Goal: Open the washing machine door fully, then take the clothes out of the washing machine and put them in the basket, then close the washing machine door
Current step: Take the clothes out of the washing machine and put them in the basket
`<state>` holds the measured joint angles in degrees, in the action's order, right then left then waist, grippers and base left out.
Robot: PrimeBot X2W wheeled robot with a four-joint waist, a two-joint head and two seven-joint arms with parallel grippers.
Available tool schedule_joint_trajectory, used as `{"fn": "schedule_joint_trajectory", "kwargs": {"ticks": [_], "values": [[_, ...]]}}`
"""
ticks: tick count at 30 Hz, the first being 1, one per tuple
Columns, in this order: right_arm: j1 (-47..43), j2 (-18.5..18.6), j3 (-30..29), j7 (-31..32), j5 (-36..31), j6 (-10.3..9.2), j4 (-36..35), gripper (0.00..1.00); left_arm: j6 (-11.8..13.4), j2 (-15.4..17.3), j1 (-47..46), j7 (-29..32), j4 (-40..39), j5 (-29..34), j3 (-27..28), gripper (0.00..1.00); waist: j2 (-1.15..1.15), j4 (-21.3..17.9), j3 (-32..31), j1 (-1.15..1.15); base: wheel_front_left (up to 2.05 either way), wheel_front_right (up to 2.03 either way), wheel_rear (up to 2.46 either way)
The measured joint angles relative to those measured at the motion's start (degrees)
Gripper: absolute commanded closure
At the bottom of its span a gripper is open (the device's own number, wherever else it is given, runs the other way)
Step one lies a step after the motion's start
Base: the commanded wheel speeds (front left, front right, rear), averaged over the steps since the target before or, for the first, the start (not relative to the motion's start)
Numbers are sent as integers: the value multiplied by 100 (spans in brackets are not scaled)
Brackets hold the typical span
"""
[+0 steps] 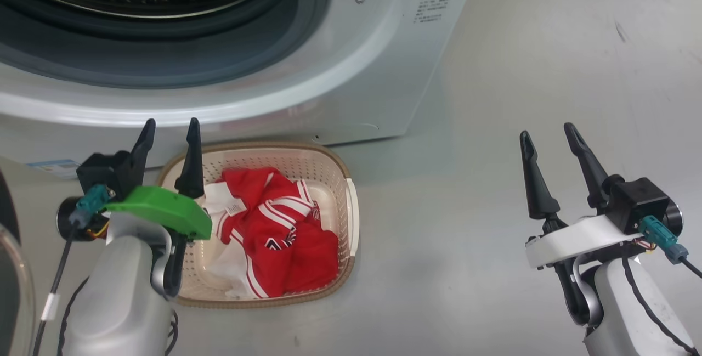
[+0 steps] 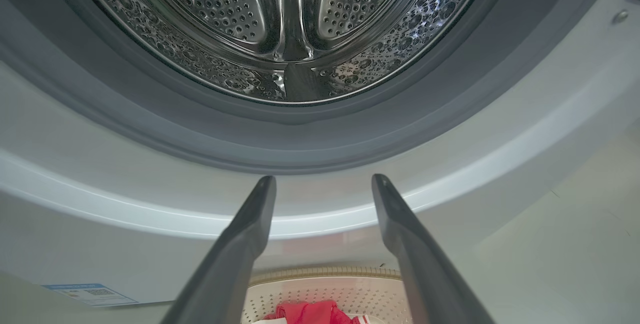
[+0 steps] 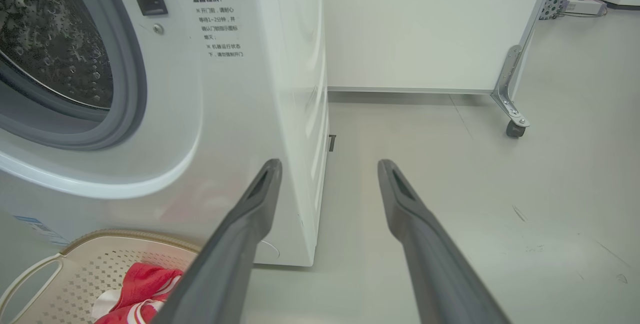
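head view: shows clothes (image 1: 274,230) heaped in basket (image 1: 351,219) just before washing machine (image 1: 351,71); finds left gripper (image 1: 171,123) and right gripper (image 1: 547,131) spread wide, holding nothing. likely time to shut washing machine door (image 1: 11,290): reach left, push on its edge, swing till latched. barely glimpsed at left border; hinge, handle cut off.

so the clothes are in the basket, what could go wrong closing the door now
1. The washing machine door is barely in the head view, at its far left edge, so the open left gripper may misjudge its reach.
2. The basket stands close before the washing machine; a low arm swing could knock it or snag the clothes.
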<state>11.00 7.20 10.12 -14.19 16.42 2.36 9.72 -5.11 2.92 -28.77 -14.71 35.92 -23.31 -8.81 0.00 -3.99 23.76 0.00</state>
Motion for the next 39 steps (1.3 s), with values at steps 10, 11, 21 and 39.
{"fn": "schedule_joint_trajectory", "kwargs": {"ticks": [10,11,21,39], "values": [[-366,5,12,0,-5,-49,119,0,22,32,981,1,-927,386,69,0,0,268,-753,0,0,0,0],[-403,8,11,0,-5,-51,119,0,29,38,1049,1,-1013,433,63,0,0,285,-826,0,0,0,0],[-762,8,12,2,-5,-107,149,0,97,75,1923,1,-1660,555,36,0,0,386,-1490,0,0,0,0],[-1245,12,15,154,-3,-205,-68,0,403,162,2943,1,-2401,832,-43,0,0,356,-2141,0,0,0,0]]}}
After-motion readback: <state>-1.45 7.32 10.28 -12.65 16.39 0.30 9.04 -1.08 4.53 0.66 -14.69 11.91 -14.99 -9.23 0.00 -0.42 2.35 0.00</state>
